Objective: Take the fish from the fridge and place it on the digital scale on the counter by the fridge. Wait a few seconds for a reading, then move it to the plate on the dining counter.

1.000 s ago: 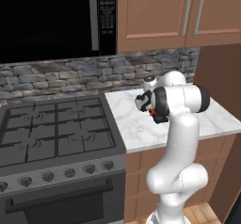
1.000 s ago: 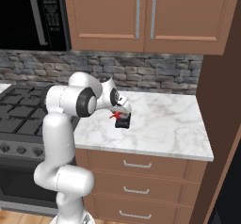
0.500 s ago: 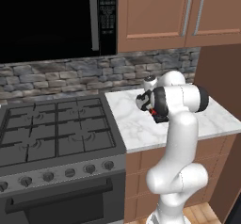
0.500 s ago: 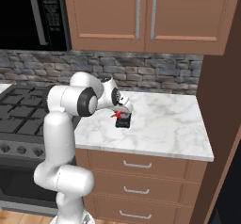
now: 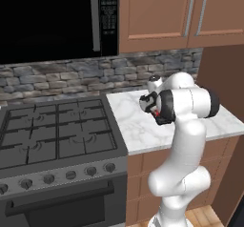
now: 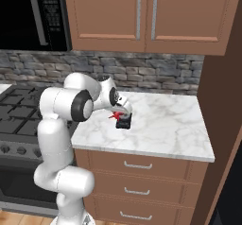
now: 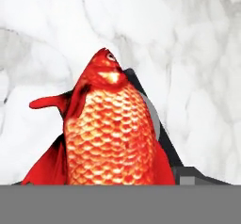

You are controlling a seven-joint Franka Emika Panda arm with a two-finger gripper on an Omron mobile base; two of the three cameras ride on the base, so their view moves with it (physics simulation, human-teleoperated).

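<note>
Hand view, centre: red-orange scaly fish [image 7: 110, 129] lying on the small flat dark scale [image 7: 162, 138], which sits on the white grey-veined marble counter [image 7: 197, 53]. Right base view, centre: jaws of the gripper [image 6: 124, 116] low over the fish; grip state cannot be told. Weighing stage reached, by my judgement; transfer to plate remains.

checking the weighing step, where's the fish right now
The fish lies on the digital scale on the marble counter, right of the stove, under the gripper.
</note>
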